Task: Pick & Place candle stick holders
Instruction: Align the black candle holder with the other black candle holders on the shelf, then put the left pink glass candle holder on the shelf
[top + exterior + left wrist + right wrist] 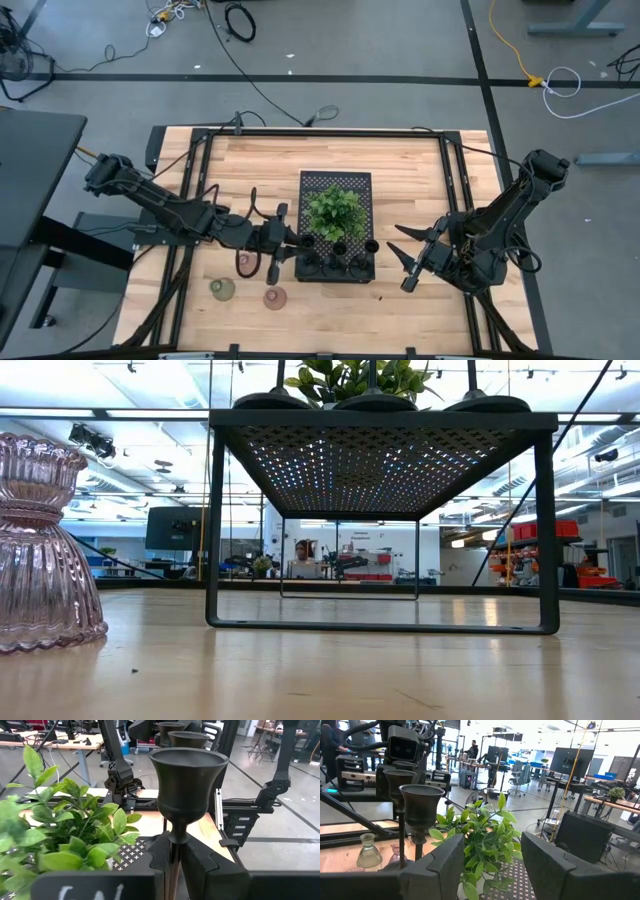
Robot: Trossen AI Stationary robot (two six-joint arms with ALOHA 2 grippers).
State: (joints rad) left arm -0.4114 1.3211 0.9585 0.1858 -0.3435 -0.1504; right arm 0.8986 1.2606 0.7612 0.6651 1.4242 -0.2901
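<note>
- Counter (420, 180): black perforated tray (335, 182) at centre, leafy plant (335, 210) on it.
- Left claw (297, 240) clenched on black candle holder (187, 780) stem at tray's near-left corner.
- Right claw (404, 258) released, beside tray.
- Three squat holders (222, 289) on counter near left claw.

Wooden table (420, 200) fills the frame's centre. At its middle stands the black perforated tray (335, 185). Lower left, 3 squat holders sit directly on the wood: olive-green (222, 289), pink (275, 297), and another pink (246, 262).
</note>
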